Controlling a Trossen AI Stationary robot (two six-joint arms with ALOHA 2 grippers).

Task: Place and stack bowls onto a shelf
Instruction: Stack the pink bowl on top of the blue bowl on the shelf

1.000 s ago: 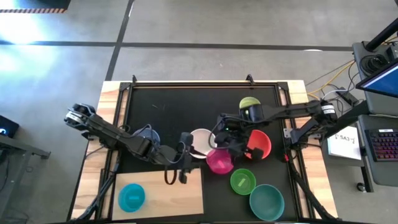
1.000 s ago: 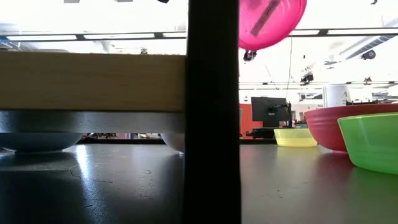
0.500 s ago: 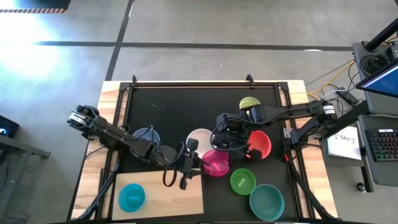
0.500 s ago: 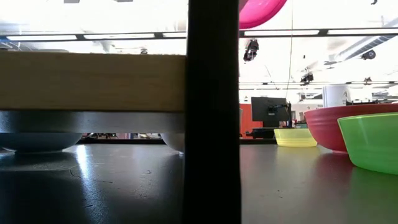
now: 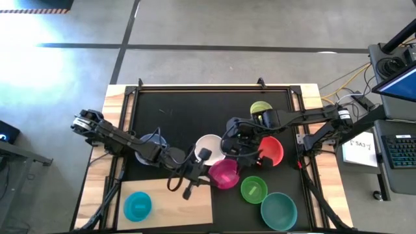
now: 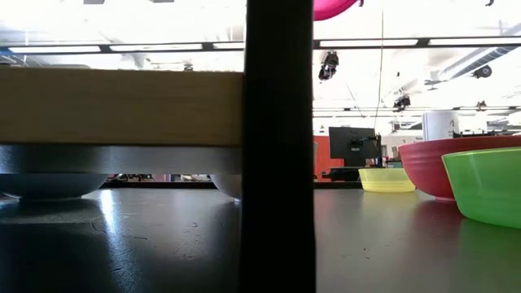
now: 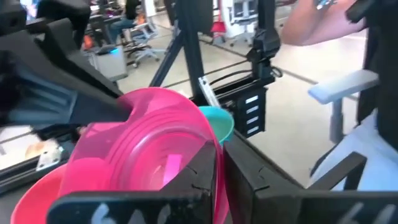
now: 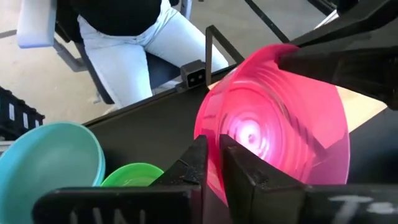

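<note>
Fingers of both the left gripper [image 5: 207, 166] and right gripper [image 5: 229, 156] pinch the magenta bowl's [image 5: 223, 173] thin rim; it looks light, stiff, slippery.

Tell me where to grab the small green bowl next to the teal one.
Pinch the rim of the green bowl, one gripper finger inside and one outside, coming down from above. It sits upright on the black mat, so the wall is exposed. Choose the rim side away from the teal bowl, which crowds it.
</note>
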